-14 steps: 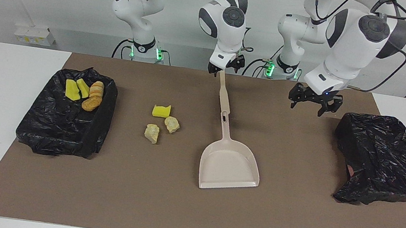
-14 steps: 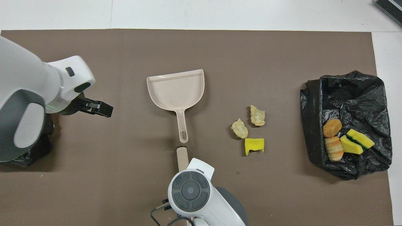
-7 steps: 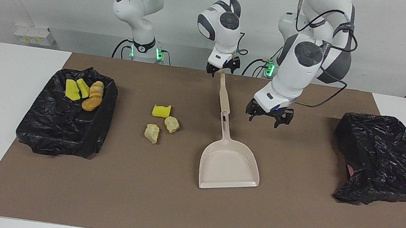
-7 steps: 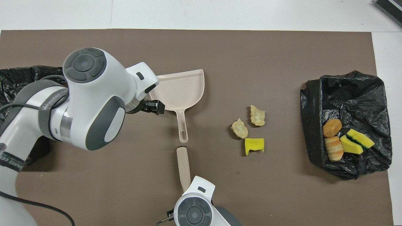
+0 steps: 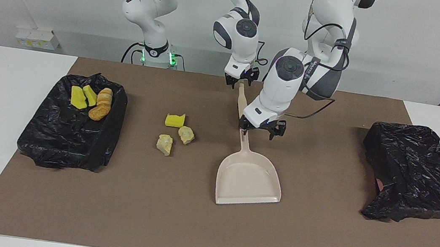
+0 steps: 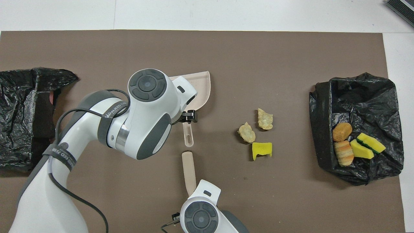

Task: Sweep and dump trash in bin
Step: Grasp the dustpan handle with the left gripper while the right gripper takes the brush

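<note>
Brown matting spans the frame, where the left gripper point(image 5: 261, 129), jaws apart, has swung from right of centre to above the dustpan point(image 5: 247, 178) handle at centre, the right gripper point(image 5: 241, 79), jaws narrowing, over the brush point(image 5: 242, 98), three trash point(image 5: 176, 131) scraps left of centre awaiting sweeping.

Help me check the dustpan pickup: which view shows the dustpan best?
The facing view: the whole dustpan shows, with the left gripper over its handle. In the overhead view the left arm covers much of the pan, leaving one corner and the handle's end.
</note>
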